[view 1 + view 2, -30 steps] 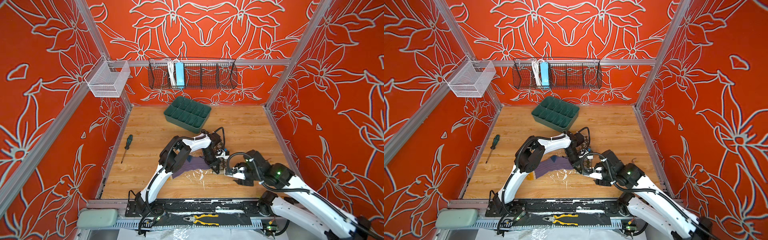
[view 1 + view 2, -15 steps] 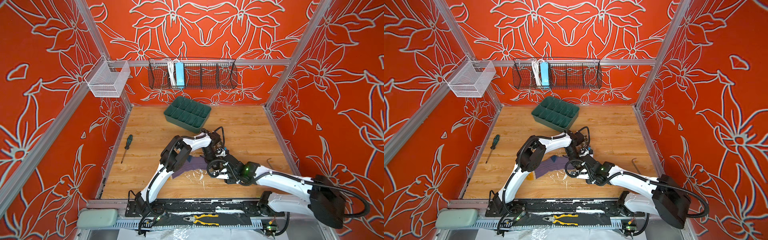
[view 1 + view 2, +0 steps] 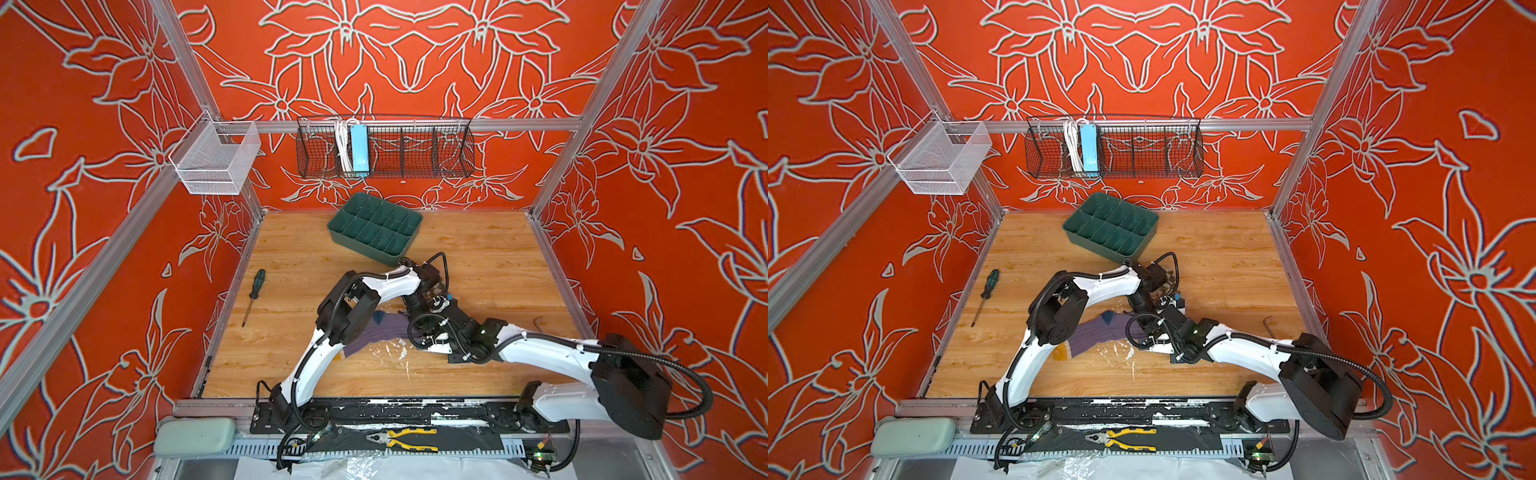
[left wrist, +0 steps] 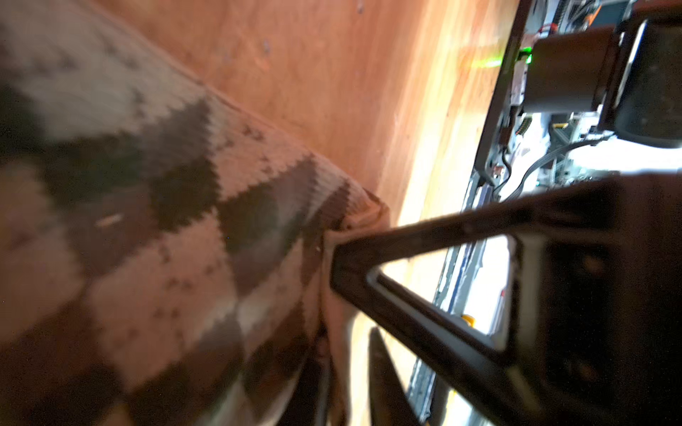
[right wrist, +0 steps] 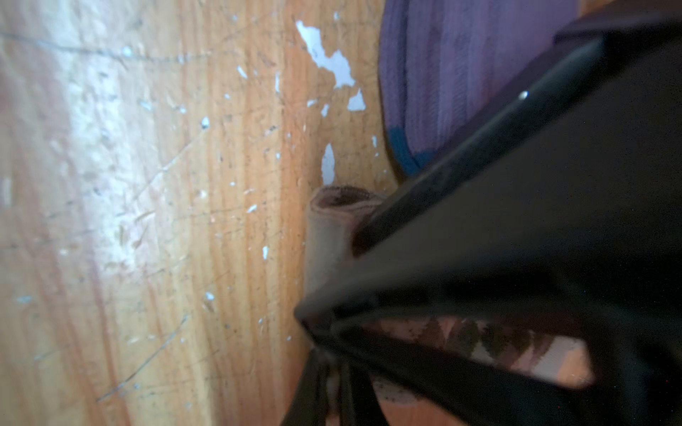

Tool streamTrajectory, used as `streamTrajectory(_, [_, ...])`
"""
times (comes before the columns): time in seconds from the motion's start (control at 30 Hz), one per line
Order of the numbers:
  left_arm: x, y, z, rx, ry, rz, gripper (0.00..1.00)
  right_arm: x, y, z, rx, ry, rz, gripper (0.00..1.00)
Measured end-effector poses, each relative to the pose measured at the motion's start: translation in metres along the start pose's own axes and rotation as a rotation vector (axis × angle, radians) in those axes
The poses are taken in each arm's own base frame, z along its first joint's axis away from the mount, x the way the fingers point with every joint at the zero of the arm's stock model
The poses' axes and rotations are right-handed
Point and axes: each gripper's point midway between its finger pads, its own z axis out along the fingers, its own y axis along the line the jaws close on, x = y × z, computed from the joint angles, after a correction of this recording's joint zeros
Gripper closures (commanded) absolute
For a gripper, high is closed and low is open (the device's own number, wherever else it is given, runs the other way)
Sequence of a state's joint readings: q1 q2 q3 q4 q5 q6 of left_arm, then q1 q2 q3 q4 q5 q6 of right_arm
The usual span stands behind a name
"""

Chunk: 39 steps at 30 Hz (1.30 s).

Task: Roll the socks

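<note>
**Finding:** both grippers meet at the argyle sock (image 4: 155, 228), which lies on the table (image 5: 147, 221) directly under the left wrist.

**Right gripper (image 5: 308, 324):** jaws closed. A beige fold of that sock emerges just past the tips and looks pinched there, probably to anchor the end.

**Left gripper (image 4: 350, 298):** jaws narrowly apart with the sock's edge between them. Whether it grips or merely rests against the fabric cannot be told.

**Purple sock (image 3: 1096, 334):** lies flat just beside the right gripper's fingers, ungripped and partly under the left arm.

**Judgement:** the argyle sock is being handled first, with one tool pinning the end while its partner works the edge. The purple sock is not yet rolled.

**Risk:** the thin fold could slip from the closed tips.
</note>
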<state>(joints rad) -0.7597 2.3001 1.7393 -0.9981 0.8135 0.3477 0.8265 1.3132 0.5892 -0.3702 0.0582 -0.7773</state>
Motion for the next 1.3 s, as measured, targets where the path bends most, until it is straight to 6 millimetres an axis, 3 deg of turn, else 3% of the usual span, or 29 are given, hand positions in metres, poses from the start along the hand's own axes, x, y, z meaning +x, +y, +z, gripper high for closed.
streamTrajectory(0.1, [0.001, -0.006, -0.018, -0.048, -0.075, 0.021, 0.7, 0.002, 0.006, -0.003, -0.066, -0.01, 0.03, 1.0])
streamTrajectory(0.2, [0.0, -0.015, -0.058, -0.131, -0.218, 0.048, 0.67, 0.004, 0.014, -0.009, -0.168, -0.019, 0.082, 1.0])
streamTrajectory(0.37, [0.008, -0.019, -0.16, -0.428, -0.568, 0.099, 0.59, 0.003, 0.023, -0.02, -0.375, -0.04, 0.209, 1.0])
streamTrajectory(0.43, [0.018, -0.024, -0.19, -0.557, -0.664, 0.128, 0.58, 0.002, 0.024, -0.023, -0.447, -0.046, 0.262, 1.0])
streamTrajectory(0.53, [0.034, -0.037, -0.215, -0.698, -0.755, 0.186, 0.57, 0.001, 0.025, -0.026, -0.537, -0.058, 0.338, 1.0])
streamTrajectory(0.63, [0.053, -0.049, -0.221, -0.774, -0.791, 0.273, 0.5, 0.002, 0.024, -0.027, -0.595, -0.062, 0.405, 1.0])
streamTrajectory(0.73, [0.063, -0.071, -0.204, -0.813, -0.765, 0.456, 0.41, 0.007, 0.024, -0.024, -0.64, -0.046, 0.456, 1.0])
streamTrajectory(0.9, [0.058, -0.102, -0.136, -0.821, -0.581, 0.82, 0.39, 0.016, 0.03, -0.019, -0.688, -0.002, 0.502, 1.0])
streamTrajectory(1.0, [0.049, -0.088, -0.097, -0.845, -0.442, 0.912, 0.39, 0.017, 0.029, -0.018, -0.702, 0.011, 0.516, 1.0])
streamTrajectory(1.13, [0.043, -0.056, -0.045, -0.88, -0.25, 0.98, 0.39, 0.018, 0.027, -0.018, -0.707, 0.017, 0.53, 1.0])
streamTrajectory(1.3, [0.037, -0.036, -0.005, -0.873, -0.143, 0.99, 0.39, 0.02, 0.025, -0.018, -0.705, 0.018, 0.541, 1.0])
